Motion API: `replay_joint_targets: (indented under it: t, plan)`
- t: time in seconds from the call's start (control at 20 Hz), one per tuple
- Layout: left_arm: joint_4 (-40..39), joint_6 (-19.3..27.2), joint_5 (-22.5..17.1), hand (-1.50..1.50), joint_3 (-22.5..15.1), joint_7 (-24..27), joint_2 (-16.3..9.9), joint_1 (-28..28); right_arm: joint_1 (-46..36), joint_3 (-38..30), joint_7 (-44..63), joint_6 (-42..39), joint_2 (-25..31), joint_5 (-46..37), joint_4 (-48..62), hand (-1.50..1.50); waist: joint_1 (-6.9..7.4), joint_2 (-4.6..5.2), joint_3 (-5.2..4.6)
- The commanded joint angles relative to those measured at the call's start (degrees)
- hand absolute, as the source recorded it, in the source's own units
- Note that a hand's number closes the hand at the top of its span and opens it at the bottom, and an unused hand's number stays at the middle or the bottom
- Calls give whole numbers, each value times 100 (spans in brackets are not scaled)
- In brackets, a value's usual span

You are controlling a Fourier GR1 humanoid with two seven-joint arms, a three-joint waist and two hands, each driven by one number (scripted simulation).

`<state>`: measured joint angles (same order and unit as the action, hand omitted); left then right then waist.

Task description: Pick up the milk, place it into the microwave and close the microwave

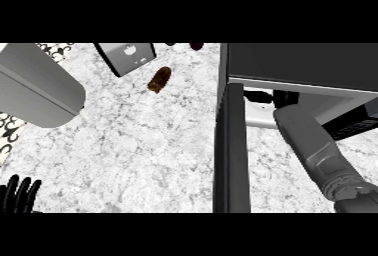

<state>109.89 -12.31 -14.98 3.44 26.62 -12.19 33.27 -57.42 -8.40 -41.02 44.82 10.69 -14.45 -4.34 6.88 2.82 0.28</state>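
Note:
The microwave (303, 62) stands at the right with its door (232, 150) swung open toward me, seen edge-on as a dark slab. My right forearm (310, 145) reaches into the cavity, and my right hand (285, 98) shows as black shapes just under the microwave's top edge. A small white patch (258, 101) beside the hand may be the milk; I cannot tell, since most of it is hidden. My left hand (18, 194) rests open at the lower left edge, fingers up, holding nothing.
A big grey rounded body (33, 90) fills the left side of the marble counter (140, 150). At the back lie a grey box with a white mark (125, 57), a brown oblong item (159, 80) and a dark item (196, 46).

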Motion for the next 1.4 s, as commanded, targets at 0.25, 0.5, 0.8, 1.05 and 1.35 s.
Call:
replay_joint_targets:
  t: [0.25, 0.5, 0.8, 1.05, 1.35]
  plan:
    - [-78, -130, 77, -150, -39, 248, 82, 188, 348, -193, -430, -291, 17, 165, -148, -150, -99, -49, 3]
    - [81, -155, 132, -150, -6, 285, 80, 372, 371, -252, -443, -442, 93, 196, -137, -150, -139, -86, 0]
    - [168, -160, 30, -150, 120, 274, 114, 444, 806, -530, -1078, -1261, 67, 500, -368, -150, -293, -138, -2]
    - [446, -23, 426, -150, -281, 311, 419, 712, 1048, -558, -1438, -2070, -6, 578, -425, -150, -420, -196, -9]
    - [190, -61, 883, -150, -460, 451, 486, 794, 1352, -624, -1462, -2433, -337, 754, -614, -150, -568, -252, -21]
